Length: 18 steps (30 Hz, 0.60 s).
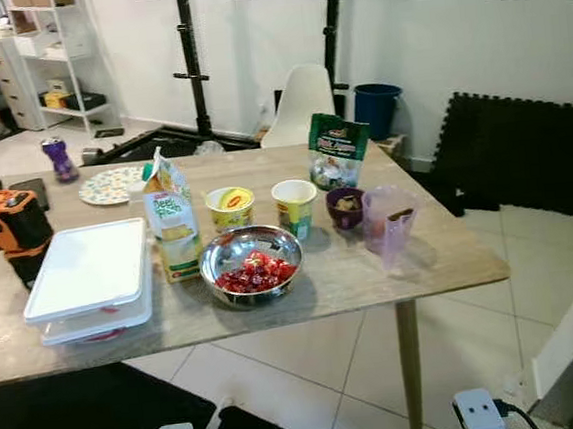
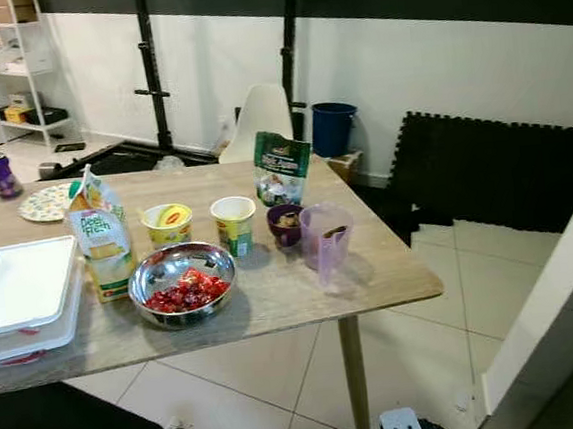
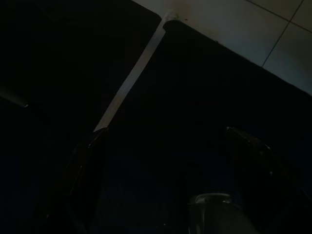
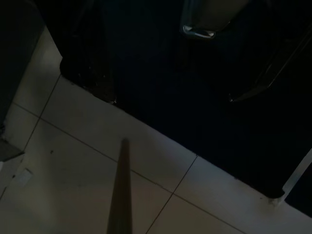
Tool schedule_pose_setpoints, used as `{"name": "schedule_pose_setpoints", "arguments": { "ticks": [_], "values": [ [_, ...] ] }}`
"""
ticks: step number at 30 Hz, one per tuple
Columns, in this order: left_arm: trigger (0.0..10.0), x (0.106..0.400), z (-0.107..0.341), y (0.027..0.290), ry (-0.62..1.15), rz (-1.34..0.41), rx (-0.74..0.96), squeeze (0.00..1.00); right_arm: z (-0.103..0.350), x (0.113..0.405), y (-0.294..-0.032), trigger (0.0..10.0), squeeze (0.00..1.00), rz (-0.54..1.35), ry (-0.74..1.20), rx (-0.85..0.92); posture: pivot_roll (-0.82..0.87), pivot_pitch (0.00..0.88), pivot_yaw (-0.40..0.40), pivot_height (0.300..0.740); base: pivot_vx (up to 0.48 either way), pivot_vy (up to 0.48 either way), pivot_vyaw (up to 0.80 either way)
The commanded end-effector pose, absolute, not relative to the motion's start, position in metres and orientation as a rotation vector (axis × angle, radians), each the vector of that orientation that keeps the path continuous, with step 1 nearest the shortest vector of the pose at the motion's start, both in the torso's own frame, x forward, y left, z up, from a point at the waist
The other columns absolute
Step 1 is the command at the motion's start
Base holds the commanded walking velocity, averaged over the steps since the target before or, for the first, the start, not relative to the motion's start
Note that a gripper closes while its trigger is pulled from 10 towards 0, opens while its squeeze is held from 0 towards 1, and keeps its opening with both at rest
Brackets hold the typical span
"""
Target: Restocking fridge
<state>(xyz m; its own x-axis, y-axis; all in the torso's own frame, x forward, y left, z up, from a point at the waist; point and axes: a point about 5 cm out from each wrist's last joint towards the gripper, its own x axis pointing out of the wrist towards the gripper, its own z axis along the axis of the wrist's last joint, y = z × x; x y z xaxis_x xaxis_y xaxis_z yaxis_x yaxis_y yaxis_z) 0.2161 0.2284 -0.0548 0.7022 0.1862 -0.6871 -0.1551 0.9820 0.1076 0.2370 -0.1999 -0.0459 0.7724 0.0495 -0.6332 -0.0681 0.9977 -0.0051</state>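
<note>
On the wooden table [image 1: 441, 261], groceries stand grouped toward the near right part, apparently staged for carrying to a fridge.

Items: steel bowl [image 1: 252, 265] of red fruit pieces, nearest the edge. Carton [image 1: 172, 219] upright just left of it, spout top pinched; label appears to read "Deeli Fresh", not certain. Behind the bowl, a yellow tub [image 1: 231, 207] with a red-and-yellow lid logo, unreadable, and a paper cup [image 1: 295, 207]. Further right, a small purple bowl [image 1: 346, 208] and a translucent pink pitcher [image 1: 389, 224] close to the right edge. Green pouch [image 1: 337, 151] stands behind these, print too small to read. White lidded container [image 1: 91, 277] lies flat at near left.

Non-task: orange device [image 1: 10, 222], patterned plate [image 1: 109, 186], purple bottle [image 1: 59, 159].

Both arms hang low, off the table. Left gripper [image 3: 170, 195] and right gripper [image 4: 175, 58] both face dark mat and floor tile; fingers spread apart, nothing between them.

Judgement: no item is picked yet, and the bowl is uncovered, so it is a spill risk.
</note>
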Motion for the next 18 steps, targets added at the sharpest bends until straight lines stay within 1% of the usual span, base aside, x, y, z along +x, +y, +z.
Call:
{"name": "schedule_pose_setpoints", "arguments": {
  "ticks": [1, 8, 13, 18],
  "values": [
    [10.0, 0.219, -0.053, 0.228, 0.773, 0.168, 0.056, 0.0, -0.051, 0.229, -0.201, 10.0, 0.0, 0.035, 0.708, -0.006, 0.05, 0.085, -0.012, 0.74, 0.0, 0.0, 0.0],
    [10.0, 0.23, -0.045, 0.233, 0.75, 0.155, 0.069, 0.0, -0.054, 0.225, -0.2, 10.0, 0.0, 0.006, 0.699, 0.047, 0.09, 0.088, 0.007, 0.74, 0.0, 0.0, 0.0],
    [10.0, 0.226, -0.043, 0.245, 0.752, 0.168, 0.09, 0.0, -0.055, 0.225, -0.19, 10.0, 0.0, 0.009, 0.7, 0.073, 0.12, 0.085, 0.018, 0.74, 0.0, 0.0, 0.0],
    [10.0, 0.226, -0.044, 0.245, 0.755, 0.167, 0.091, 0.0, -0.056, 0.225, -0.185, 10.0, 0.0, 0.013, 0.697, 0.089, 0.12, 0.084, 0.02, 0.74, 0.0, 0.0, 0.0]
  ]
}}
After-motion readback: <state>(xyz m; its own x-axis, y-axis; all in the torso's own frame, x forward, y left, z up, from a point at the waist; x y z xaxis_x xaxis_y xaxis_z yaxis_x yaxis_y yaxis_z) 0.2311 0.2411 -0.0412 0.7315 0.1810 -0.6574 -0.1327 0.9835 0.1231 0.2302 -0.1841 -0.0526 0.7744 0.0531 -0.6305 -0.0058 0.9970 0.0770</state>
